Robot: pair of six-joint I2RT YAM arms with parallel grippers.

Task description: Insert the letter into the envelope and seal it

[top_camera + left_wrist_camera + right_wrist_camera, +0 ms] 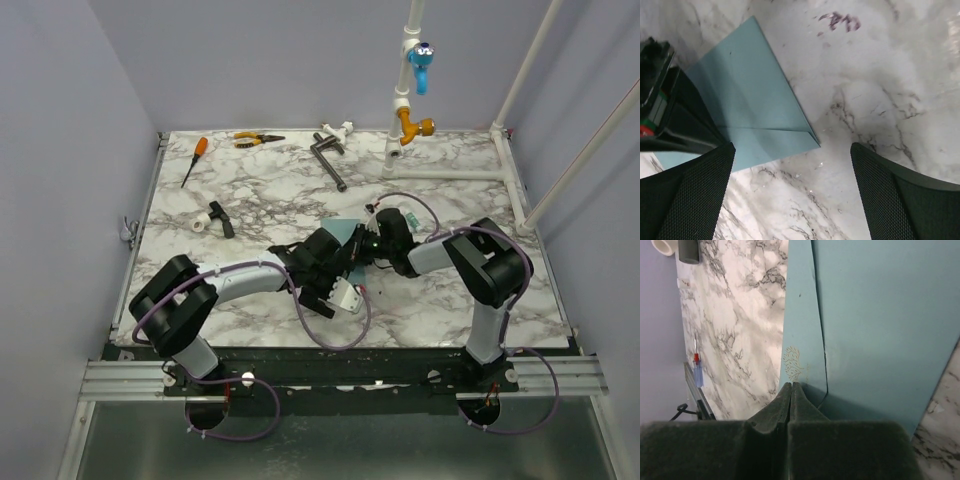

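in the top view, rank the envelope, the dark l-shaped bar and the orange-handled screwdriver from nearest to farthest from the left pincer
Measured from the left pincer, which stands open near the middle:
1. envelope, right beside it, just behind the fingers.
2. dark L-shaped bar, farther back, around the centre.
3. orange-handled screwdriver, toward the far left corner.
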